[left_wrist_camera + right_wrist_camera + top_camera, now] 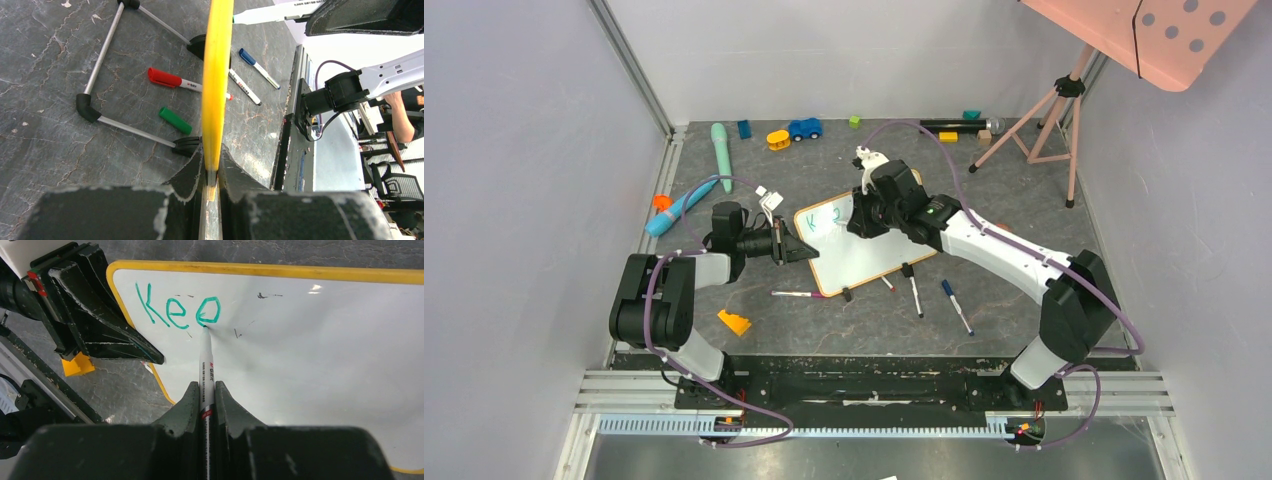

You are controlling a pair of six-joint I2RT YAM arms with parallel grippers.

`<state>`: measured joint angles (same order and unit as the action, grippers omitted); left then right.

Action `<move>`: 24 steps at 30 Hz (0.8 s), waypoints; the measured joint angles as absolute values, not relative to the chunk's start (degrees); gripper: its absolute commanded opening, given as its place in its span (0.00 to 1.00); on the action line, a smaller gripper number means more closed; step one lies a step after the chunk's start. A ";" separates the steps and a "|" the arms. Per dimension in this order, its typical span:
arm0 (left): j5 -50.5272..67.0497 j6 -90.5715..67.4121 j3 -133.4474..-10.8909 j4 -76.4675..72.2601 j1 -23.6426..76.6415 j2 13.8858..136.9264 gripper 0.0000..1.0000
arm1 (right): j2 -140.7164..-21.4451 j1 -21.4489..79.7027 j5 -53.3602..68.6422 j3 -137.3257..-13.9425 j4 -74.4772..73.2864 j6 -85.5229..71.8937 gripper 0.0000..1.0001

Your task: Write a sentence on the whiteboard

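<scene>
The whiteboard point(876, 256) point(310, 360), white with a thin orange-yellow frame, stands tilted on black clip feet mid-table. Of the sentence point(177, 310), three green letters show at the board's top left, a "K", an "e" and a round letter. My left gripper point(814, 251) point(212, 161) is shut on the board's left edge, seen edge-on as a yellow strip point(216, 85). My right gripper point(862, 224) point(205, 390) is shut on a white marker point(206, 362). The marker's tip touches the board at the bottom of the round third letter.
Loose markers point(914, 296) point(956, 306) point(796, 294) lie in front of the board. A green cap point(175, 120) and a red-capped marker point(172, 80) lie under it. An orange wedge point(734, 322) sits front left. Toys point(804, 128) line the back; a pink tripod point(1044, 120) stands back right.
</scene>
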<state>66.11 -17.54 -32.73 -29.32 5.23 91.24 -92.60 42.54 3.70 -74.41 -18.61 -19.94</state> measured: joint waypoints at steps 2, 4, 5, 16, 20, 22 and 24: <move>66.11 -17.54 -32.73 -29.32 5.23 91.24 0.02 | -92.40 42.59 2.98 -74.41 -19.11 -19.94 0.00; 66.13 -17.56 -32.73 -29.32 5.23 91.24 0.02 | -92.18 42.61 2.13 -74.41 -19.59 -19.94 0.00; 66.13 -17.56 -32.73 -29.32 5.23 91.24 0.02 | -92.05 42.61 1.69 -74.41 -19.86 -19.94 0.00; 66.22 -17.54 -32.73 -29.36 5.23 91.22 0.02 | -90.87 42.39 1.93 -74.32 -20.16 -19.66 0.00; 66.22 -17.54 -32.73 -29.36 5.23 91.22 0.02 | -88.95 42.04 2.70 -74.32 -19.55 -19.40 0.00; 66.24 -17.54 -32.73 -29.39 5.23 91.22 0.02 | -88.36 41.85 2.74 -74.32 -18.92 -19.38 0.00; 66.24 -17.54 -32.73 -29.39 5.23 91.22 0.02 | -88.23 41.67 2.70 -74.37 -18.74 -19.38 0.00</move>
